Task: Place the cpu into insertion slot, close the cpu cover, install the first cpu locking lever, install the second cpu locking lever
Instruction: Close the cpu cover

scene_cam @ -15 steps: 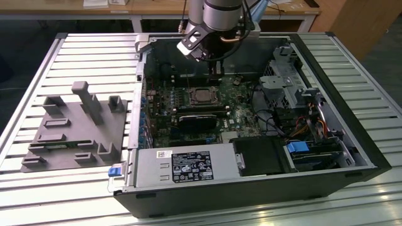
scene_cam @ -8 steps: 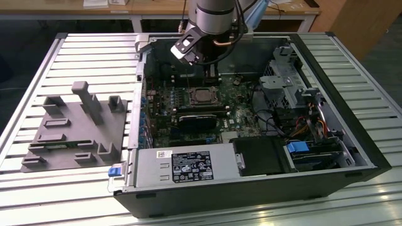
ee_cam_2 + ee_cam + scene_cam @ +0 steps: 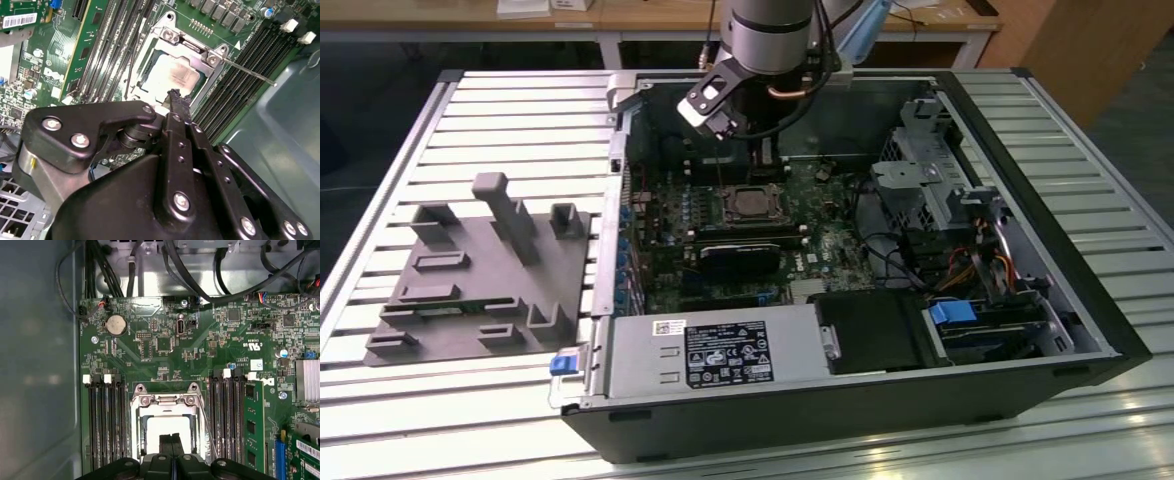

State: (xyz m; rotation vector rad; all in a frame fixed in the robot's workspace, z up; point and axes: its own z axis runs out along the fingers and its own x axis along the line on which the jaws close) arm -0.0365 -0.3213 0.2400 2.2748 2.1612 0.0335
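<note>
On the exterior view's left, a grey moulded fixture [image 3: 467,270] with upright pegs lies on the slatted table [image 3: 480,100], just beside an open computer case [image 3: 854,420]. Along the case's near wall there is a boxy power supply [image 3: 707,350]. Further in, about the middle of the green board, is the insertion slot [image 3: 750,203], with a black block [image 3: 740,258] just in front of it. The arm [image 3: 774,35] comes down from above into the far part of the case, over that slot. In the second wrist view its gripper [image 3: 173,94] hangs right over the near edge of the cpu [image 3: 172,75]. In the first wrist view the two black fingers [image 3: 166,445] are pressed together with nothing between them. I cannot tell whether the tips touch the metal. The cpu lies flat in the slot, its pale top catching the light. The cpu cover [image 3: 192,47] is folded down around the chip's edges, with its screwed end on the side away from the gripper. A thin wire locking lever [image 3: 250,74] sticks out from that end at a slant, across the long black memory slots [image 3: 235,95] beside the slot. More memory slots [image 3: 105,425] run along the slot's other side, and a round coin battery [image 3: 116,325] sits on the board beyond them. On the exterior view's right, a silvery drive cage [image 3: 921,170] stands inside the case, with a bundle of cables [image 3: 987,265] trailing just in front of it.
</note>
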